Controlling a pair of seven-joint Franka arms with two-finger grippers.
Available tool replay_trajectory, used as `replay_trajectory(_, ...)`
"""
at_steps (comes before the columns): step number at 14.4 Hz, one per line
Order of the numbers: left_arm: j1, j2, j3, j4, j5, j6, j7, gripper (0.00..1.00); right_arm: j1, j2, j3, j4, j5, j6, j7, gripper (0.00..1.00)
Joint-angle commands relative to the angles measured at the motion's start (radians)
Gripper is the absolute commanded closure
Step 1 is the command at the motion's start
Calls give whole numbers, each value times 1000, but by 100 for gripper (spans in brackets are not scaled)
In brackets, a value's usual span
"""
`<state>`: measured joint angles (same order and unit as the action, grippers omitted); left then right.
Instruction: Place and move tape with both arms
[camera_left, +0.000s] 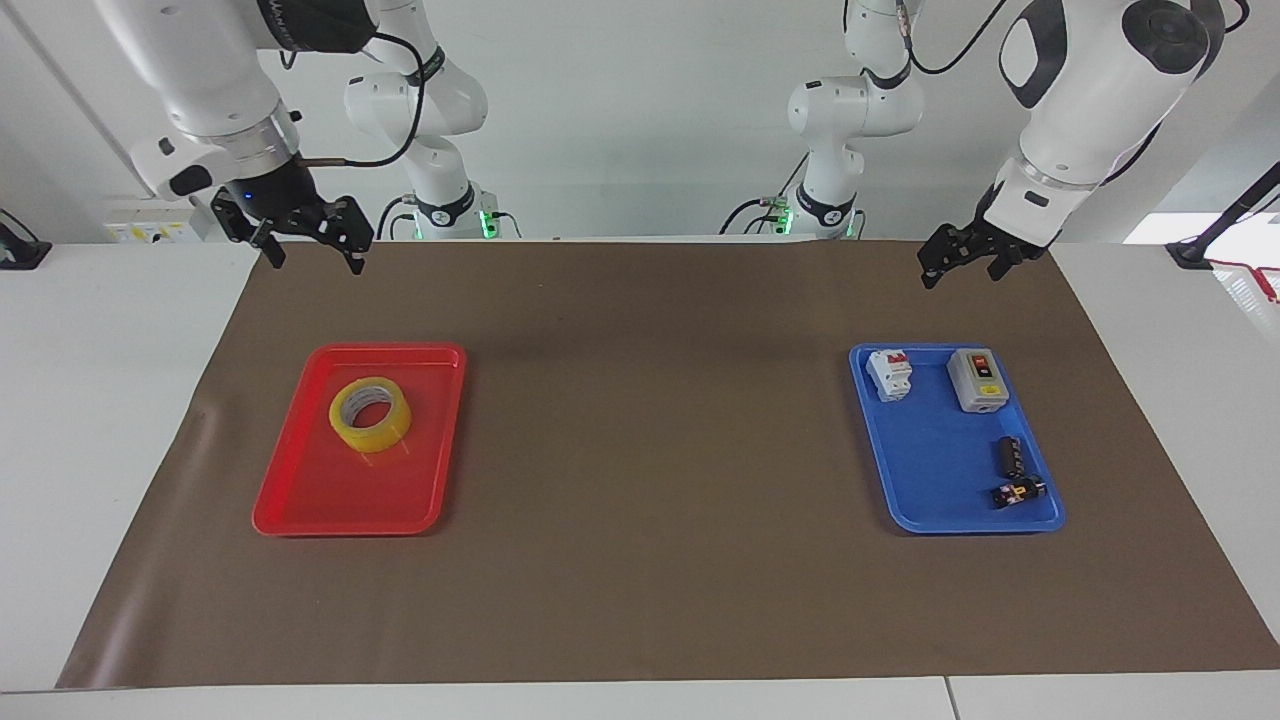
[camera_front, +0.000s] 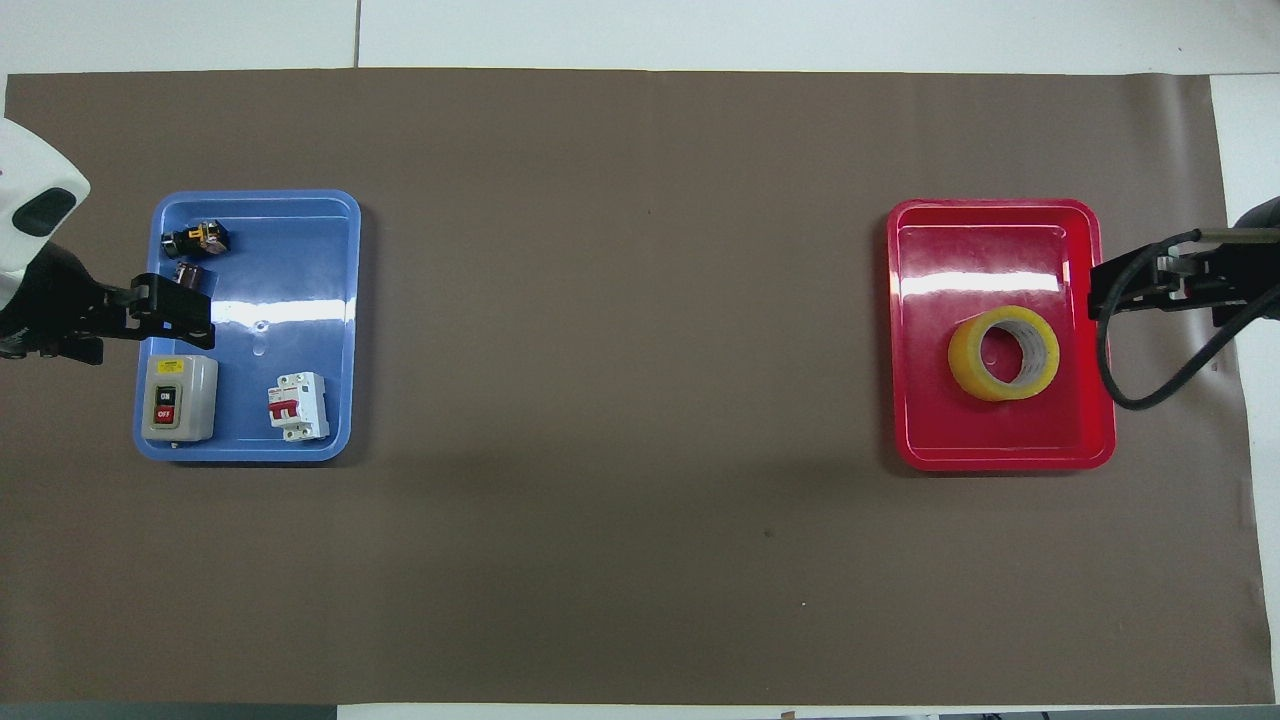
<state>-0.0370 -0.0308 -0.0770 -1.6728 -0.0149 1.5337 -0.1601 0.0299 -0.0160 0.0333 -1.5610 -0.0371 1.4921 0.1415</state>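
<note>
The tape (camera_left: 370, 413), a yellow translucent roll with a pale core, lies in the red tray (camera_left: 300, 500), in the half of that tray nearer the robots and slightly tilted so that its hole shows; printing runs around the inside of its core but cannot be read. The red tray sits on the brown mat (camera_left: 650, 450) toward the right arm's end of the table, and nothing else is in it. The right gripper (camera_left: 316, 258) hangs in the air over the mat's right-hand end, beside the red tray, with its two black fingers spread apart and nothing between them; a black cable (camera_front: 1140, 390) loops from its wrist. The left gripper (camera_left: 960, 266) hangs over the blue tray's outer edge at the left arm's end, with its fingers apart and empty. The blue tray (camera_left: 930, 480) lies on the mat at that end, well apart from the red one. In it, in the half nearer the robots, stand a white circuit breaker (camera_left: 889, 374) with red levers and, beside it toward the table's end, a grey switch box (camera_left: 976, 380) whose buttons read ON and OFF in the overhead view, with a small yellow label above them too small to read. Two small dark parts (camera_left: 1012, 455) lie in the corner of the blue tray farthest from the robots.
</note>
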Motion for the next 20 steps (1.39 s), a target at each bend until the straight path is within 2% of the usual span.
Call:
replay_trajectory(1, 9, -17, -1, -5, -22, -12, 8, 0, -18, -10, -6, -2, -14, -1, -29, 0)
replay_trajectory(4, 9, -17, -1, -5, -22, -12, 8, 0, -48, -10, -10, -2, -15, 0, -143, 0)
replay_trajectory(20, 9, -17, -1, -5, -22, -12, 8, 0, -50, -12, -12, -10, 2, 0, -160, 0)
